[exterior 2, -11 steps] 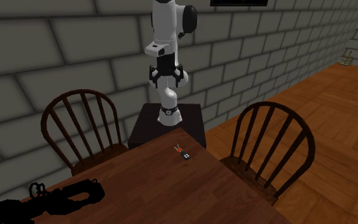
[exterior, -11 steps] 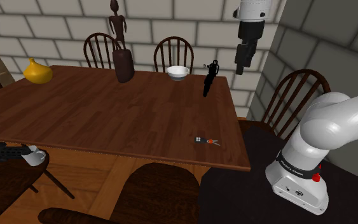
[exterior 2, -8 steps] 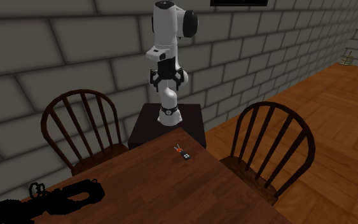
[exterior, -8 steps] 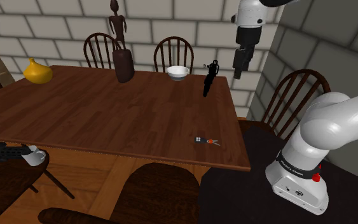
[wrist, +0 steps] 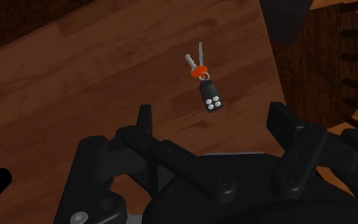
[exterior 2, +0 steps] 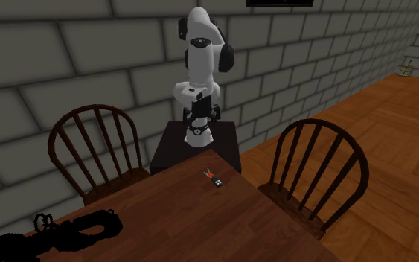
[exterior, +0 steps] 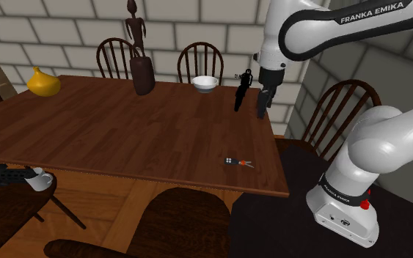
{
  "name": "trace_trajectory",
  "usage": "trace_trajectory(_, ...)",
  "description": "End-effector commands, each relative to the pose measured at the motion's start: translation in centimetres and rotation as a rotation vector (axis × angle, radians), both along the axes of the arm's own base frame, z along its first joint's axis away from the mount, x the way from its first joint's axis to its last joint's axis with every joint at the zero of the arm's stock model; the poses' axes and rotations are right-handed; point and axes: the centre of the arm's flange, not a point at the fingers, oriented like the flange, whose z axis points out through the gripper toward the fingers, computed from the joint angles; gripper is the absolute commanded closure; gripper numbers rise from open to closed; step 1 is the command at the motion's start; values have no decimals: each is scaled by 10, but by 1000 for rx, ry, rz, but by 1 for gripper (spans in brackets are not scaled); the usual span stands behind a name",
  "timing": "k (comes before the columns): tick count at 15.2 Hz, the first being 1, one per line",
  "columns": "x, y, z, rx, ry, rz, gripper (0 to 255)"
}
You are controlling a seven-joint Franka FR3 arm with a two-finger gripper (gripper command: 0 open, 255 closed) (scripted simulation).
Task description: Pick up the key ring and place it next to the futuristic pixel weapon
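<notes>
The key ring lies flat on the brown table near the corner closest to the stand: two silver keys, an orange tag and a black fob. In the second exterior view the key ring rests by the table's edge. The black pixel weapon lies near the table's far right edge, and shows as a long black shape. My gripper hangs open above the table's right edge, between weapon and keys. In the wrist view the gripper frames the keys well below; its fingers touch nothing.
A white bowl, a dark vase with a figurine and a yellow gourd stand along the far side. Wooden chairs ring the table. A black gun-like object with a white cup sits low at the shoulder view's left.
The arm has folded down and the gripper has dropped from high near the wall to just above the table's right edge. The key ring has not moved.
</notes>
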Motion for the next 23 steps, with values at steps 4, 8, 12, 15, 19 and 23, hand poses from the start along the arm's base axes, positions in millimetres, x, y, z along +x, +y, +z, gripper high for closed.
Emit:
trace_trajectory(4, 8, 12, -61, 9, -27, 52, 0)
trace_trajectory(8, 14, 24, -112, 16, -45, 93, 0)
trace_trajectory(12, 22, 37, -162, 23, -63, 135, 0)
trace_trajectory(15, 27, 47, -199, 28, -76, 166, 0)
trace_trajectory(19, 30, 50, -227, 30, -80, 175, 0)
trace_trajectory(23, 31, 51, -248, 30, -80, 175, 0)
